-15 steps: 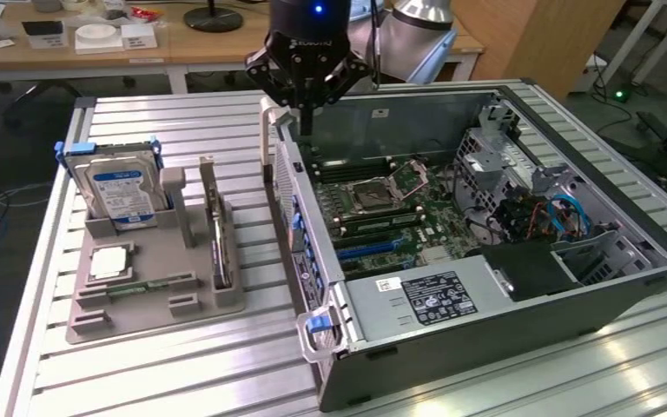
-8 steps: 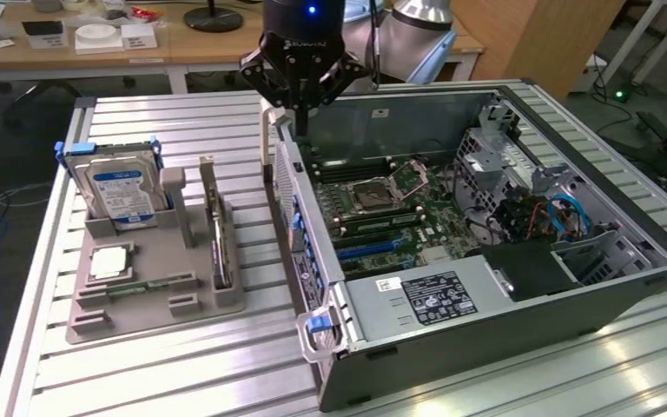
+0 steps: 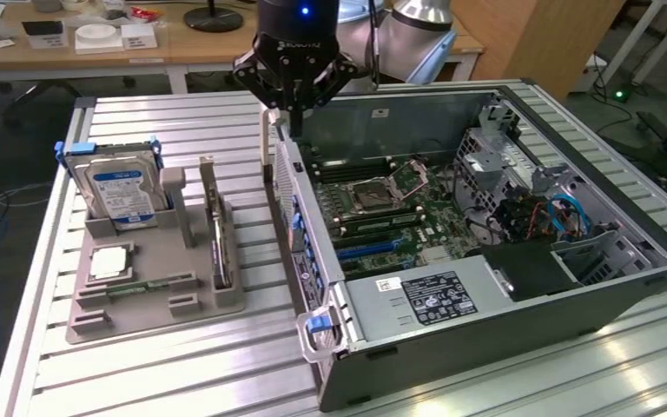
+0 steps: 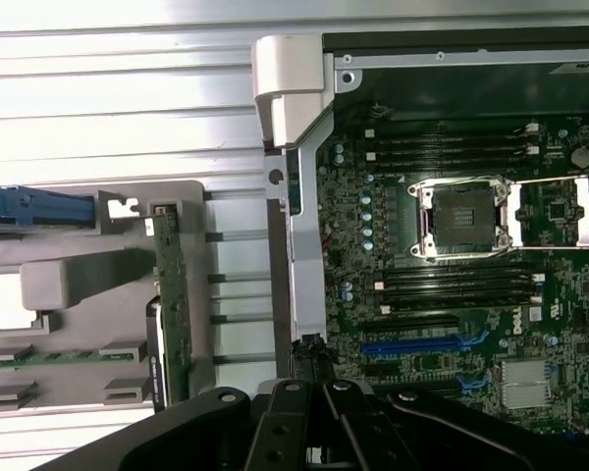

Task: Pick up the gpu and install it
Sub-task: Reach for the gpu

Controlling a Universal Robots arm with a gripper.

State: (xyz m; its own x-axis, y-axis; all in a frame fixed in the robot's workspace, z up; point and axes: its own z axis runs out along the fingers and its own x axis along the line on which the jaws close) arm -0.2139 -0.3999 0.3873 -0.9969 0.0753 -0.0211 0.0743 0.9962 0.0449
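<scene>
Pincer (image 3: 294, 122), clenched on nothing, hangs above computer case (image 3: 485, 304) wall; gpu (image 3: 218, 243) stands apart, upright in gray holder (image 3: 136, 304).

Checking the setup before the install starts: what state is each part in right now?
gpu: upright in the gray holder, ungripped.
hard drive: upright in the gray holder.
computer case: side open.
CPU socket: unlatched, empty.
gripper: hovers over the case's edge.
</scene>
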